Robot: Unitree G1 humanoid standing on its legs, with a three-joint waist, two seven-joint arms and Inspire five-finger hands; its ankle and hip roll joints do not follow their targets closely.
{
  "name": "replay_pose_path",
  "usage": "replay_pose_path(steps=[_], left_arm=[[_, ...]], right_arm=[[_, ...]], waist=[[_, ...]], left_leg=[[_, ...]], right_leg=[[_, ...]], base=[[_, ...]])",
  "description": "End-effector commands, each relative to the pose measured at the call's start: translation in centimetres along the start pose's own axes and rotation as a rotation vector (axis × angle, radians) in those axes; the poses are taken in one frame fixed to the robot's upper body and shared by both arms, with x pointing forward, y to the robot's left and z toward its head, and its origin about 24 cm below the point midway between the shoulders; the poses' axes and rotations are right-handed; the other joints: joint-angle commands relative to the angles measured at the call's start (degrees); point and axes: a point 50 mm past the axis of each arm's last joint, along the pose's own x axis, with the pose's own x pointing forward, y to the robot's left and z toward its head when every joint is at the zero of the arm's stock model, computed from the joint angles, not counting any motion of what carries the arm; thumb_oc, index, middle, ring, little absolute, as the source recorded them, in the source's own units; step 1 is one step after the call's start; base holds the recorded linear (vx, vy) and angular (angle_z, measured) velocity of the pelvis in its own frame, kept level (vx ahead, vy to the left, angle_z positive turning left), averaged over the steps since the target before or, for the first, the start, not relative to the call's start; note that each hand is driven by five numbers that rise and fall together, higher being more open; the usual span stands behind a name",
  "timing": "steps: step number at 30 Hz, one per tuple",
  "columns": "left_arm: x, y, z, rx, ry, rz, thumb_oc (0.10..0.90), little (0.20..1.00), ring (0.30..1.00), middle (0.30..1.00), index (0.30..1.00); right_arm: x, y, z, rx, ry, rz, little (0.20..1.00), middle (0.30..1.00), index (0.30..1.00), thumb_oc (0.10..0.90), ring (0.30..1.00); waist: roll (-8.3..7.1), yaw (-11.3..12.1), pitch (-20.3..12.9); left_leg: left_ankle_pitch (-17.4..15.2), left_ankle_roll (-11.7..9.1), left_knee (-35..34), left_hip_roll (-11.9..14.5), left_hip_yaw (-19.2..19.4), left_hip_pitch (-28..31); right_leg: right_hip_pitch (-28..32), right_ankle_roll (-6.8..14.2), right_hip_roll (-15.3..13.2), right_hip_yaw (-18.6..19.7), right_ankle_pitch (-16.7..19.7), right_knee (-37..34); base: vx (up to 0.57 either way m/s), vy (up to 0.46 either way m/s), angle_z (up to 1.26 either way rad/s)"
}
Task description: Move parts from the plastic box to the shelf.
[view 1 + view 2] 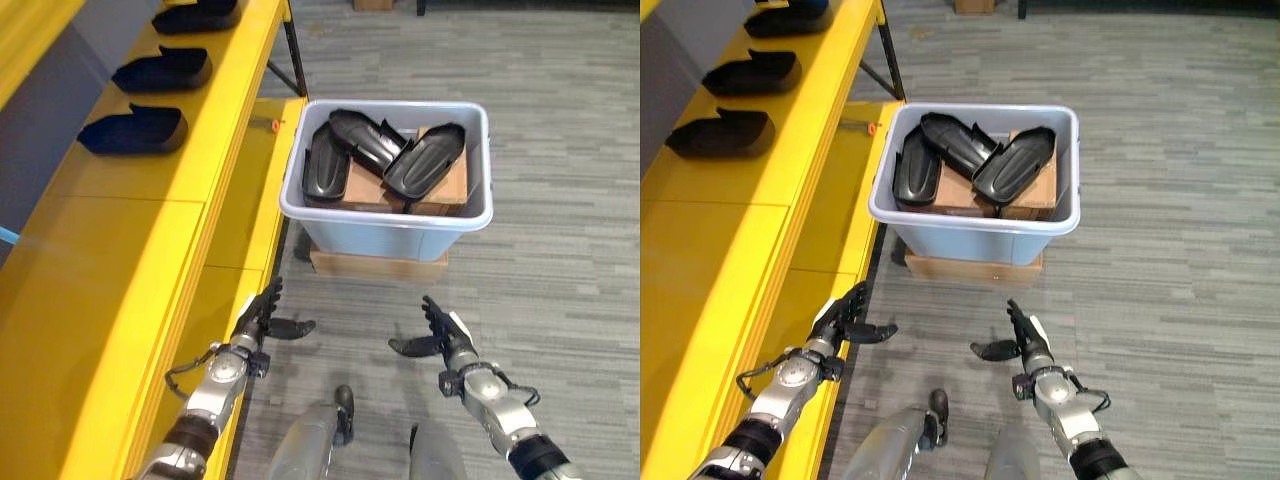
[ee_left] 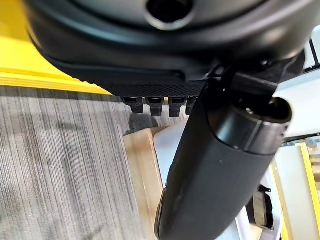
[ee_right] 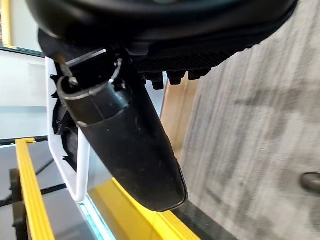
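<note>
A pale grey plastic box [image 1: 385, 235] stands on the floor ahead of me, resting on a flat cardboard piece [image 1: 378, 264]. Inside it three black moulded parts [image 1: 424, 160] lie across brown cardboard boxes [image 1: 365, 188]. Three more black parts [image 1: 133, 131] sit in a row on the yellow shelf [image 1: 110, 270] at my left. My left hand [image 1: 259, 322] hangs open beside the shelf's edge, short of the box. My right hand [image 1: 447, 338] is open too, low in front of the box. Neither hand holds anything.
Grey striped carpet [image 1: 560, 260] spreads around the box. The shelf's dark leg [image 1: 294, 55] stands behind the box, and a small orange thing [image 1: 277, 125] lies on the shelf's lower tier near it. A brown box [image 1: 372, 4] sits at the far edge.
</note>
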Motion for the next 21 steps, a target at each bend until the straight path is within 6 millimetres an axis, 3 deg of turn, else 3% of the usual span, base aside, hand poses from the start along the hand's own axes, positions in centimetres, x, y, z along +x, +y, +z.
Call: replay_pose_path(steps=[1,2,4,6,7,8,9,14,21], left_arm=[[-1.7,1.7,1.1,0.029,-0.133,0.032,0.900,1.000,1.000,1.000,1.000],[-1.8,1.8,1.0,0.027,-0.132,0.031,0.900,1.000,1.000,1.000,1.000],[-2.4,2.5,1.1,0.013,-0.139,0.031,0.900,1.000,1.000,1.000,1.000],[-2.6,2.8,1.4,-0.001,-0.142,0.045,0.900,1.000,1.000,1.000,1.000],[-2.6,2.3,1.3,-0.018,-0.129,0.048,0.900,1.000,1.000,1.000,1.000],[-2.6,2.1,1.1,-0.020,-0.125,0.044,0.900,1.000,1.000,1.000,1.000],[-2.8,1.5,0.7,-0.023,-0.118,0.038,0.900,1.000,1.000,1.000,1.000],[-2.9,1.1,0.4,-0.048,-0.120,0.028,0.900,1.000,1.000,1.000,1.000],[-2.4,1.3,1.4,-0.073,-0.159,0.025,0.900,1.000,1.000,1.000,1.000]], right_arm=[[0.3,0.5,3.5,0.054,-0.205,0.033,1.000,1.000,1.000,0.900,1.000],[0.3,0.5,3.5,0.053,-0.206,0.034,1.000,1.000,1.000,0.900,1.000],[0.1,0.0,4.2,0.041,-0.227,0.037,1.000,1.000,1.000,0.900,1.000],[0.0,-0.3,4.6,0.028,-0.241,0.050,1.000,1.000,1.000,0.900,1.000],[-0.1,-0.4,4.7,0.013,-0.241,0.058,1.000,1.000,1.000,0.900,1.000],[-0.1,-0.4,4.6,0.012,-0.238,0.058,1.000,1.000,1.000,0.900,1.000],[-0.1,-0.2,4.5,0.015,-0.235,0.060,1.000,1.000,1.000,0.900,1.000],[0.3,0.4,4.9,0.038,-0.236,0.047,1.000,1.000,1.000,0.900,1.000],[1.1,0.2,7.1,0.041,-0.284,0.017,1.000,1.000,1.000,0.900,1.000]], waist=[[-1.26,-1.6,-3.7],[-1.18,-1.8,-3.7],[-0.52,-2.3,-3.3],[-0.78,-2.8,-2.7],[-1.23,-4.0,-2.6],[-1.30,-4.4,-2.8],[-1.31,-4.7,-3.0],[-2.60,-4.4,-2.9],[-1.50,-4.5,-0.1]], left_leg=[[-1.3,2.0,-10.5,-0.8,-3.6,4.4],[-1.3,1.9,-10.9,-0.8,-3.8,4.9],[0.4,1.4,-14.1,-0.5,-3.8,7.2],[0.0,0.7,-16.6,-0.7,-3.5,10.5],[-1.2,-0.2,-19.0,-1.8,-5.1,14.5],[-1.6,-0.5,-19.2,-1.9,-5.8,15.5],[-3.4,-0.5,-19.3,-1.4,-5.8,17.1],[-6.5,-1.0,-16.9,-1.0,-5.4,17.6],[-5.8,-2.9,-15.0,4.3,-3.4,15.2]], right_leg=[[-0.6,-1.0,10.5,-2.3,5.8,4.8],[-0.9,-1.0,10.8,-2.6,5.4,4.2],[-3.3,-1.6,11.1,-6.9,6.1,-10.0],[-4.0,-0.5,9.9,-9.0,8.4,-25.1],[-3.0,2.5,8.8,-6.9,14.1,-44.2],[-3.0,3.1,8.3,-5.8,16.2,-48.3],[-2.7,3.6,7.9,-3.9,17.1,-49.2],[-0.4,4.1,6.5,-3.9,18.4,-46.0],[-3.9,1.6,7.2,-5.6,11.2,-32.7]], base=[[0.20,-0.011,-0.62],[0.13,-0.052,-0.52],[0.17,-0.099,-0.13],[0.40,-0.194,-0.19],[0.53,-0.266,-0.31],[0.69,-0.401,0.10],[0.40,-0.273,0.24],[0.30,-0.298,0.33],[0.17,-0.230,0.11]])
